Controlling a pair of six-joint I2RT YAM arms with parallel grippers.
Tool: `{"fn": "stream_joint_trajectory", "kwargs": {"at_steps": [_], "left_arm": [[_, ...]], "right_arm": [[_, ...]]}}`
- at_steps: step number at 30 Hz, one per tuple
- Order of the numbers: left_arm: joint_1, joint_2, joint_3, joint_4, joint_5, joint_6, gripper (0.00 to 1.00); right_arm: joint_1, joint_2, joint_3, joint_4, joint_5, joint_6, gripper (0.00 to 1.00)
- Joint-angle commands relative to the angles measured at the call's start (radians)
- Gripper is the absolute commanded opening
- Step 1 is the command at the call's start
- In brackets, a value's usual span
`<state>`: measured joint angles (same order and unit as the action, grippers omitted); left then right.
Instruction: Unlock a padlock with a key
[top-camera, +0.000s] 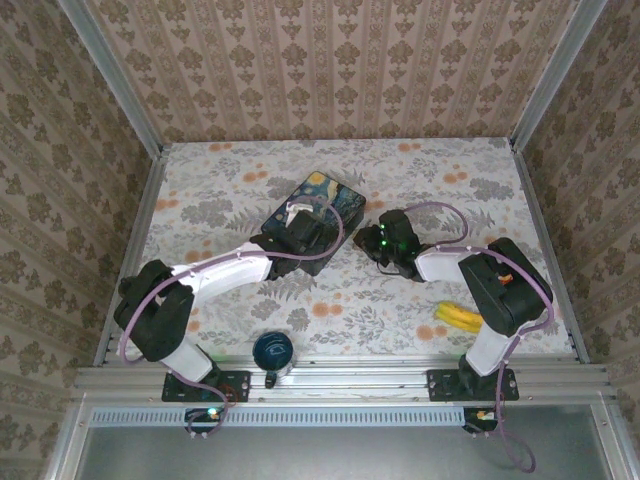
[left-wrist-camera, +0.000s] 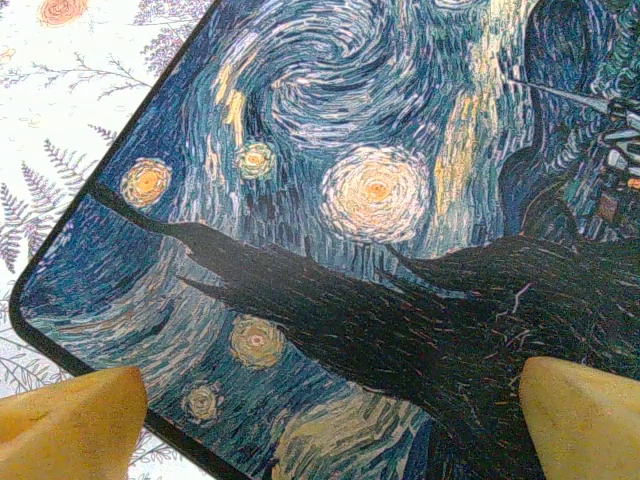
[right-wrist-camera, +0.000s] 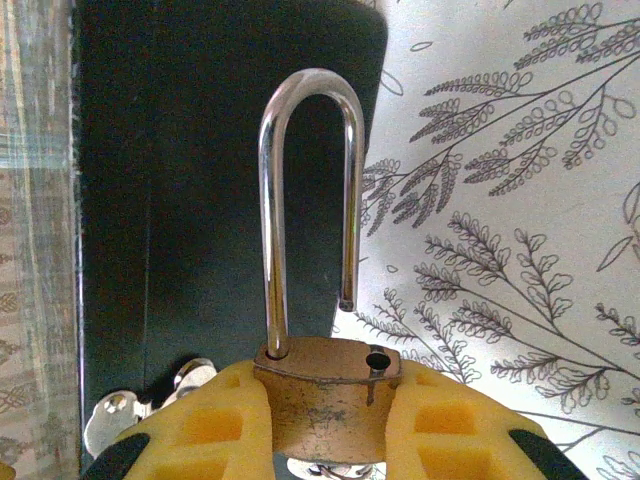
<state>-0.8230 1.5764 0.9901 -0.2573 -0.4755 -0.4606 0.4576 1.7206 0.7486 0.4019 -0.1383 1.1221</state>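
Observation:
My right gripper (right-wrist-camera: 325, 392) is shut on the brass padlock (right-wrist-camera: 325, 415), its yellow fingers (right-wrist-camera: 200, 425) pressing both sides of the body. The silvery shackle (right-wrist-camera: 268, 220) stands upright. Its right leg hangs free above its hole, so the lock is open. Silvery metal bits (right-wrist-camera: 108, 420) show beside the left finger and under the body; I cannot tell whether they are the key. In the top view the right gripper (top-camera: 373, 240) sits just right of the Starry Night tin (top-camera: 335, 195). My left gripper (top-camera: 300, 228) hovers open over the tin lid (left-wrist-camera: 370, 190), fingertips (left-wrist-camera: 75, 420) wide apart.
A yellow object (top-camera: 458, 317) lies near the right arm's base. A dark blue round thing (top-camera: 273, 351) sits at the front edge. The floral tablecloth (top-camera: 230, 190) is bounded by wallpapered walls on three sides. Thin metal parts (left-wrist-camera: 622, 135) show at the tin's right edge.

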Motion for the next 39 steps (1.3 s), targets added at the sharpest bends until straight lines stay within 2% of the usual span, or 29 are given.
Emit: {"fn": "stream_joint_trajectory", "kwargs": {"at_steps": [1,30,39], "left_arm": [[0.010,-0.007,-0.035,-0.127,0.001,0.007,0.96],[0.015,-0.012,-0.039,-0.126,0.004,0.008,0.96],[0.021,-0.039,-0.050,-0.126,0.005,0.004,0.96]], "right_arm": [[-0.008,-0.009,0.021,0.000,0.029,-0.004,0.00],[-0.060,0.003,0.070,-0.002,0.015,-0.024,0.00],[-0.083,-0.027,0.072,-0.050,0.011,-0.061,0.00]]}}
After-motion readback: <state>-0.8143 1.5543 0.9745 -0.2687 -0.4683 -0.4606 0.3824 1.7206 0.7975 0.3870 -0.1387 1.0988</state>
